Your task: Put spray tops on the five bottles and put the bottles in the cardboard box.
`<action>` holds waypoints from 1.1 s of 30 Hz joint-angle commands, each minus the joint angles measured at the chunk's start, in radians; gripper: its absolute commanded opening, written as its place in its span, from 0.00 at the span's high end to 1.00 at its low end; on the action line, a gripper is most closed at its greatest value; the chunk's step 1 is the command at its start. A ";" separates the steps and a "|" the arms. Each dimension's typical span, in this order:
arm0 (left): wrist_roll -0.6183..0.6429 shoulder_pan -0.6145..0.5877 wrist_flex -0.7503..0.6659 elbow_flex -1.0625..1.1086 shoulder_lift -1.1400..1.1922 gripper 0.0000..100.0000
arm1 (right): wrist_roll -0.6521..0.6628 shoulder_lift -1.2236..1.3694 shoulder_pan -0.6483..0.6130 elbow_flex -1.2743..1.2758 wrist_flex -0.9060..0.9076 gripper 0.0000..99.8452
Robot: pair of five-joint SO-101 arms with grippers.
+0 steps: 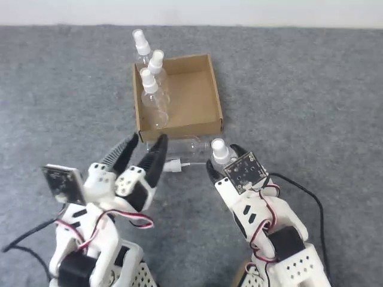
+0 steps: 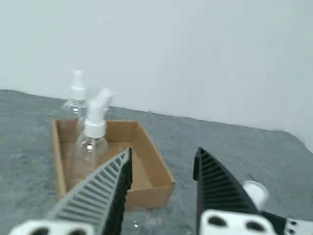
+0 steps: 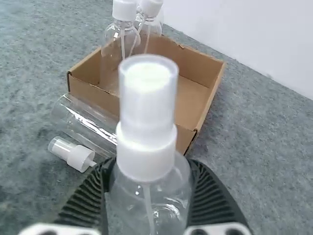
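The right gripper point(image 1: 224, 160) is clamping its jaws around a plain clear bottle point(image 3: 149, 191), upright and already capped with a white spray top point(image 3: 146, 93), just in front of the cardboard box point(image 1: 194, 95). To its left, the left gripper point(image 1: 148, 140) is hanging with jaws partly open and holding nothing, its tips near the box's front wall. Two capped bottles point(image 1: 157, 63) point(image 1: 152, 98) are standing inside the box along its left wall, while a third capped bottle point(image 1: 141, 43) is standing inside too, in the far left corner. An uncapped bottle point(image 1: 188, 145) is lying on its side against the box's front wall, with a loose spray top point(image 1: 173, 165) lying just beside it on the grey table covering point(image 1: 299, 89).
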 commanded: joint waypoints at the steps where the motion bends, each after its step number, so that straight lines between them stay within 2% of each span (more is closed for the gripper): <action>1: 0.008 -0.075 -0.002 0.010 -0.003 0.81 | 0.000 -0.021 0.007 -0.020 -0.030 0.99; 4: 0.012 -0.140 -0.046 0.056 -0.003 0.81 | 0.000 -0.021 0.005 -0.020 -0.030 0.99; 7: 0.055 -0.195 -0.126 0.114 -0.003 0.85 | 0.000 -0.021 0.002 -0.021 -0.030 0.99; 13: 0.060 -0.210 -0.325 0.239 -0.003 0.98 | 0.000 -0.021 -0.048 -0.041 -0.030 0.99; 15: 0.060 -0.213 -0.359 0.268 -0.003 0.99 | 0.002 -0.012 -0.044 -0.075 -0.025 0.99; 29: 0.057 -0.215 -0.367 0.300 -0.003 0.99 | 0.000 -0.008 -0.050 -0.315 -0.031 0.99; 33: 0.055 -0.215 -0.367 0.300 -0.003 0.99 | 0.000 -0.008 -0.050 -0.365 -0.108 0.99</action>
